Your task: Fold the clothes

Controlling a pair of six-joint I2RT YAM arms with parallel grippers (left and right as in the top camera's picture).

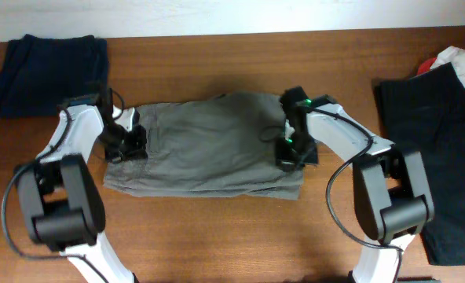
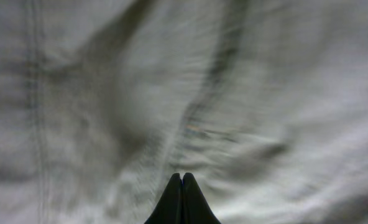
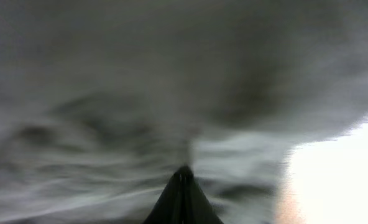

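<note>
The grey-olive shorts lie spread across the middle of the table, with a lower layer showing along their front edge. My left gripper is at the shorts' left end. In the left wrist view its jaws are shut, and creases in the cloth run out from the tips. My right gripper is at the shorts' right end. In the right wrist view its jaws are shut, and blurred cloth folds converge on the tips.
A dark navy folded garment lies at the back left. A large black garment covers the right side, with a white and red item behind it. Bare wooden table shows in front of the shorts.
</note>
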